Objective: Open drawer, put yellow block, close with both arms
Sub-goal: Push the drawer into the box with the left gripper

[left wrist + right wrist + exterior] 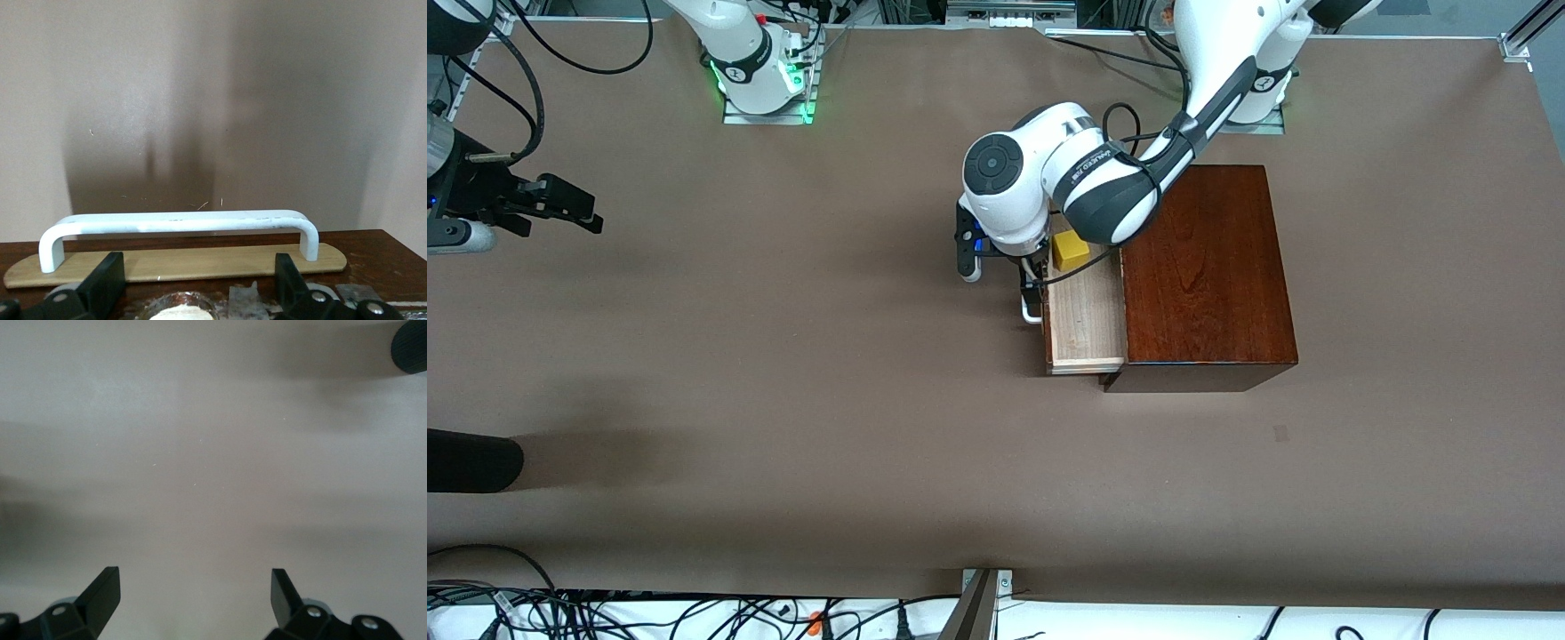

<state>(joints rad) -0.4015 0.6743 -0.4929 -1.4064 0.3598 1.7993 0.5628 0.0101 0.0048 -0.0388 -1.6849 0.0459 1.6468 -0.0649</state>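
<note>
Drawer [1086, 318] pulled partly out of box [1205, 267], yellow block [1069, 250] inside, left gripper [200, 283] fingers apart at the handle [180, 223], right gripper [195, 597] spread wide, waiting over bare table [783, 373].

I see the flat desk [783, 373] covered edge to edge in a matte brown sheet. One large item rests directly on it: a glossy dark reddish-brown wooden box [1200, 267], toward the left arm's end. From the box's side that faces the right arm's end, a pale unfinished-wood drawer tray [1085, 324] stands pulled partway out over the desk surface. Along the desk's edge farthest from the front camera sit the two arm bases, the right one [760, 76] lit green, on metal plates. A dark rounded object [471, 460] intrudes at the right arm's end, casting a soft shadow on the brown sheet.
</note>
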